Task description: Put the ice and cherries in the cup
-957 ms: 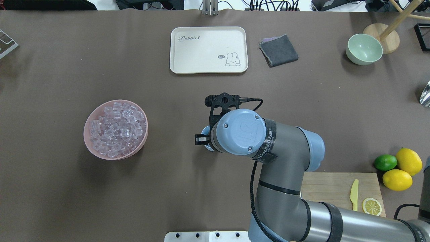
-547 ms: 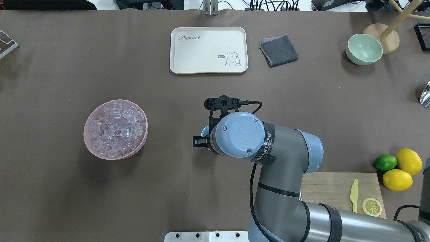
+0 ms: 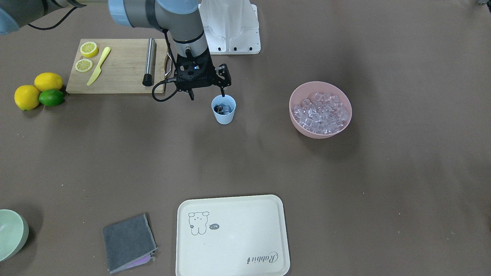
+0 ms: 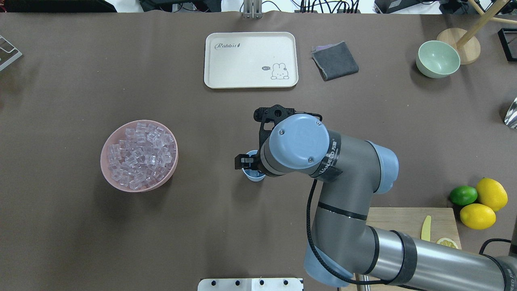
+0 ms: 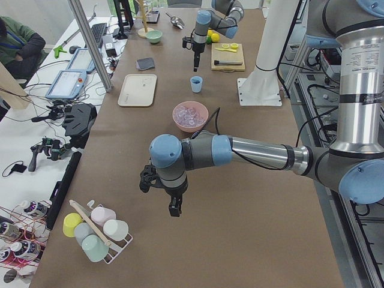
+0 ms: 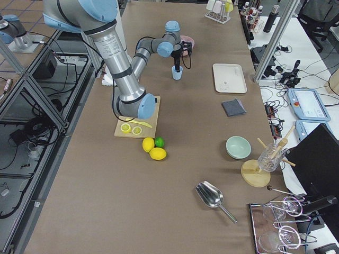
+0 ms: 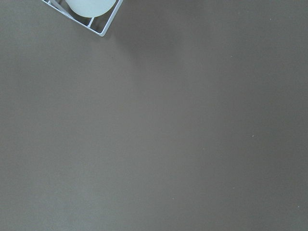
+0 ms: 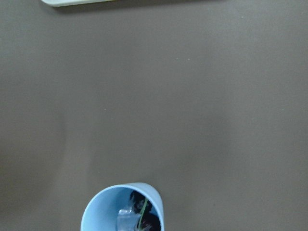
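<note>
One light-blue cup stands on the counter just above the middle of the front-facing frame. It holds one dark cluster of cherries and one clear ice cube. To its right, one pink bowl is heaped with ice, too many cubes to count. One cream tray at the bottom edge reads "Rabbit". The right pincer hangs spread, one fingertip by the cup's rim. Whether the left pincer is spread, I cannot tell.

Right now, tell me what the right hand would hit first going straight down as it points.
Probably the cup: one finger of the right hand hangs at its rim. The other finger has only bare table below. Depth is unclear.
</note>
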`<state>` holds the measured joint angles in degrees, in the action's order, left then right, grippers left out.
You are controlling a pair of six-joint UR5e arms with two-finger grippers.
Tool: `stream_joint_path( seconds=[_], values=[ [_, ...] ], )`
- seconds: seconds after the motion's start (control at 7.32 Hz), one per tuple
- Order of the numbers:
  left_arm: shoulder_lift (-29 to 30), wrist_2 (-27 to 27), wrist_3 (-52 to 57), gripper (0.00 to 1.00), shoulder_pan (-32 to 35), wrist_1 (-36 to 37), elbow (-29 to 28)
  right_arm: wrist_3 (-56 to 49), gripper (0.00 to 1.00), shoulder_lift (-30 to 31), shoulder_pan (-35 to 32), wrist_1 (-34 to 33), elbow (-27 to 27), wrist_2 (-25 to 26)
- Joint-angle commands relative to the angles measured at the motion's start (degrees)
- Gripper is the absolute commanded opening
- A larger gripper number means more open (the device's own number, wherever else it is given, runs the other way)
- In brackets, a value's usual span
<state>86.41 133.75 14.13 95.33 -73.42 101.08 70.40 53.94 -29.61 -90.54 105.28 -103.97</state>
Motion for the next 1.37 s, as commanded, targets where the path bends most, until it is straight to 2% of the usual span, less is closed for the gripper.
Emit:
stream_joint_path(
  seconds=[0.0, 0.14, 0.27, 0.55, 0.68, 0.82, 0.96, 1.23],
  values=[
    [-5.6, -0.07, -2.25, 0.99, -0.23, -14.72, -3.68, -5.78, 1.0, 3.26, -7.79, -0.07, 1.32, -7.16],
    [-7.29, 0.01, -6.7, 0.99, -0.49, -19.87, -3.52, -10.07, 1.0, 6.84, -13.4, -0.07, 4.38, -12.69],
    [-7.22, -0.07, -11.7, 0.99, -1.54, -20.27, -3.17, -15.94, 1.0, 10.8, -17.81, -0.07, 6.32, -15.88],
    [-6.69, 0.01, -12.9, 0.99, -3.74, -20.01, -2.64, -26.07, 1.0, 16.34, -25.72, -0.33, 6.25, -16.96],
    [-6.61, 0.02, -15.25, 0.99, -4.09, -19.84, -2.38, -32.02, 1.0, 16.37, -31.51, -6.43, 6.34, -18.18],
    [-6.69, 0.02, -16.23, 0.99, -5.05, -20.18, -2.37, -45.05, 1.0, 14.89, -35.39, -15.89, 6.78, -18.46],
    [-6.69, -0.07, -16.24, 0.99, -5.06, -20.1, -2.37, -56.84, 1.0, 15.75, -40.31, -20.07, 5.83, -18.46],
    [-6.69, -0.07, -16.24, 0.99, -5.06, -20.19, -2.37, -74.99, 1.0, 23.72, -50.5, -20.29, 4.15, -18.9]
  ],
)
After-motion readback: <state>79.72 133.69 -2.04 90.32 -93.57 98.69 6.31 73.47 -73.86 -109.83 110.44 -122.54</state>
